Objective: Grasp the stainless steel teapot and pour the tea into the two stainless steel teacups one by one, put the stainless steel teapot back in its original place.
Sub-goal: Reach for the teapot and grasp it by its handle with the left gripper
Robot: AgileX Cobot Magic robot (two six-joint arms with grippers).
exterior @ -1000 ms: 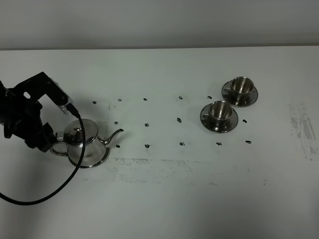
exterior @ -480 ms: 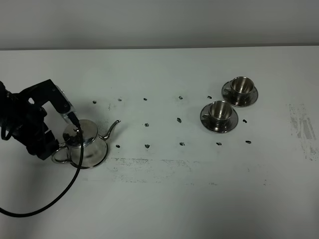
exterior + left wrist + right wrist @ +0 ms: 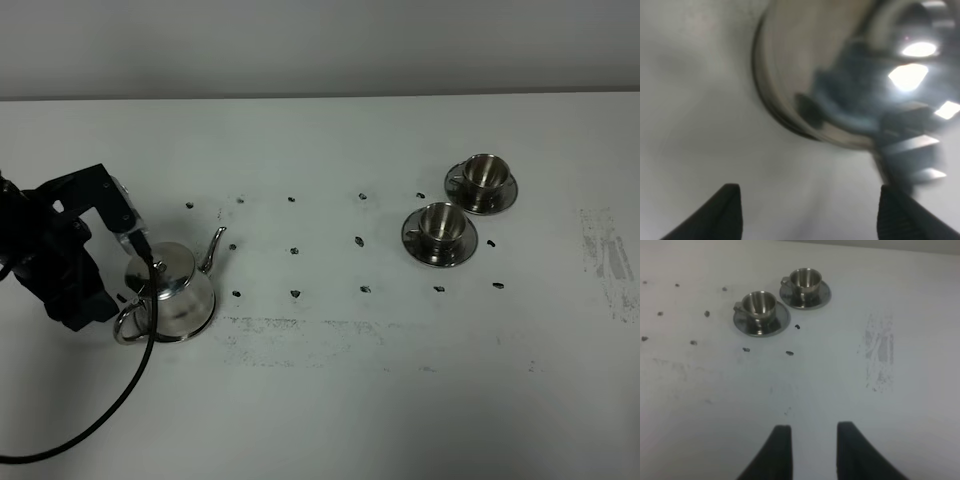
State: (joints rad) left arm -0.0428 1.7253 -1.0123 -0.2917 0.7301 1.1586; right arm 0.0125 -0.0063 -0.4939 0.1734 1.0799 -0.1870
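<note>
The stainless steel teapot [image 3: 172, 292] stands at the left of the table, its spout pointing to the back and its loop handle [image 3: 130, 322] toward the front left. My left gripper [image 3: 98, 308] is low beside that handle, apart from it. In the left wrist view its fingertips [image 3: 730, 210] stand wide apart with nothing between them, and the blurred teapot [image 3: 815, 80] is just ahead. The two stainless steel teacups [image 3: 440, 225] [image 3: 484, 174] stand on saucers at the right and also show in the right wrist view [image 3: 760, 305] [image 3: 805, 280]. My right gripper [image 3: 812, 450] is open and empty. No tea shows.
Small dark marks [image 3: 296, 251] dot the white table between the teapot and the cups. A black cable [image 3: 110, 400] loops from the left arm over the front left of the table. A grey scuffed patch [image 3: 605, 255] lies at the far right.
The teapot has turned on the spot: its spout swung from pointing right to pointing back, and its handle swung to the front. The left arm shifted slightly forward. The cups have not moved.
</note>
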